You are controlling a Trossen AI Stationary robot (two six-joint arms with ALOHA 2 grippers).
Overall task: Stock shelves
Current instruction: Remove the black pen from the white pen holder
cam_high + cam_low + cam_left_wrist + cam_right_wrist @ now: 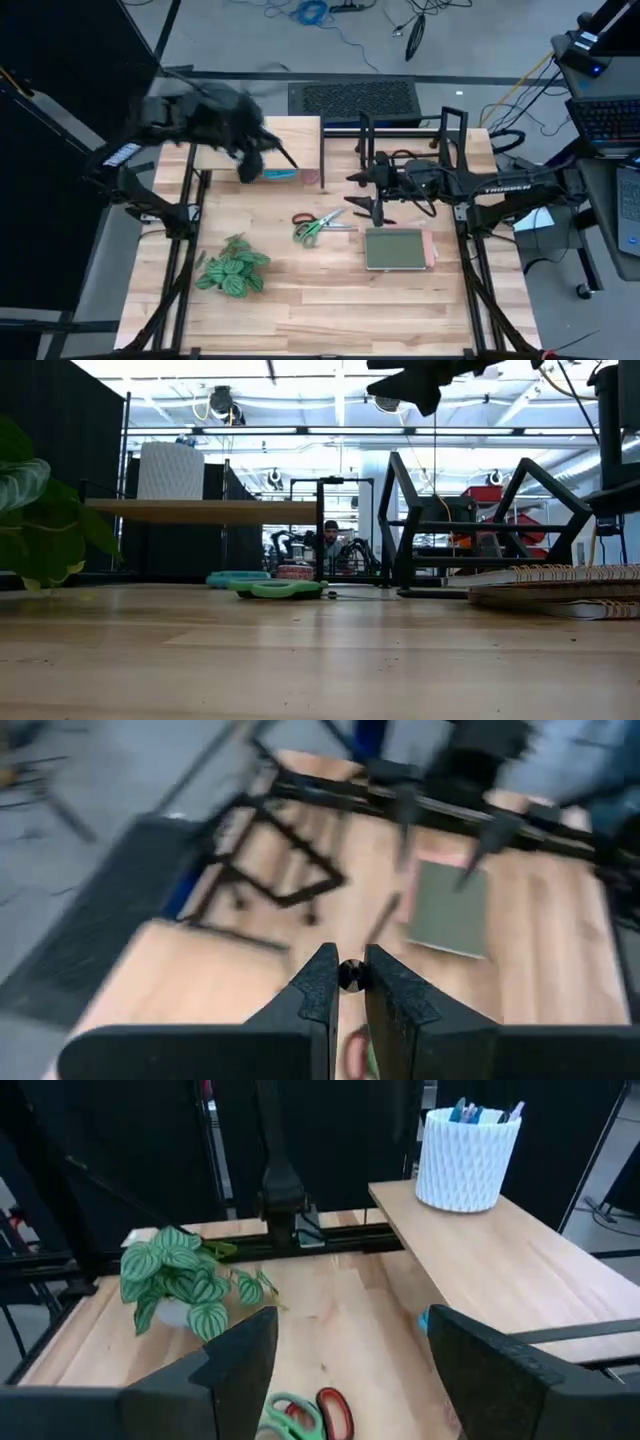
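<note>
The pale-wood shelf (pixel 300 135) stands at the far left of the table, with a white ribbed cup (pixel 468 1150) of pens on top. The black wire rack (pixel 410 130) stands to its right. My left gripper (pixel 350 990) hovers, blurred, above the shelf's near edge (pixel 285 158); its fingers are almost together on a small dark thing. My right gripper (pixel 362 192) hangs open in front of the rack, above the table, with nothing between its fingers (pixel 350 1370). My left gripper pinches a small dark round-ended thing (pixel 350 975) between its two fingers, near their free ends. It shows end-on in the wrist view. In the high view a thin dark stick (pixel 288 160) juts from the blurred gripper, clear of the shelf; what it is cannot be told.
Green-and-red scissors (pixel 315 225) lie mid-table, and a spiral notebook (pixel 398 248) lies to their right. A potted leafy plant (pixel 232 270) stands near left. A teal item (pixel 280 175) lies under the shelf's near edge. Bare wood runs along the near edge.
</note>
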